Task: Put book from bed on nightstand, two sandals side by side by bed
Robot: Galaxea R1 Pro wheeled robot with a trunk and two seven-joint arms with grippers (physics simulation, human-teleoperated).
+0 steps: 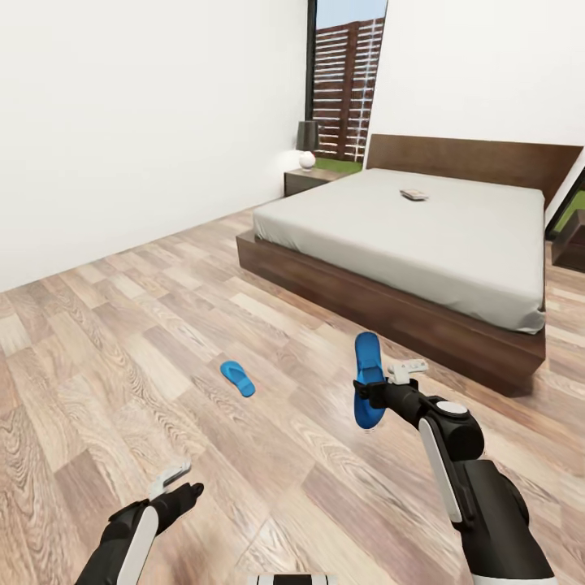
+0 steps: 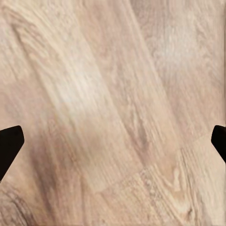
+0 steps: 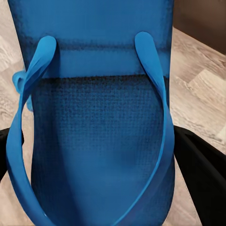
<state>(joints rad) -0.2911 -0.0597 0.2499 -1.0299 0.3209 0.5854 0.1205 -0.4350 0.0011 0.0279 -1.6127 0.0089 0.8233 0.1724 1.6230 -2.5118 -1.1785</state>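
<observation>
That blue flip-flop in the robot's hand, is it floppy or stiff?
Probably fairly stiff: the held sandal stands straight on end in the right gripper without sagging. Likely light, being thin and flat. Its textured sole should resist slipping; the thin straps look bendable.

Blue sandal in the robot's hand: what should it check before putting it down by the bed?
1. Held sandal gripped by the right tool: ok; black fingers sit on both sides of the sole.
2. Second sandal lying on the floor, apart from the bed: not ok, it still needs moving.
3. Left tool free: ok, open over bare planks.
4. Book off the mattress: not ok.
5. Nightstand top has room: cannot tell; a lamp stands there.
</observation>
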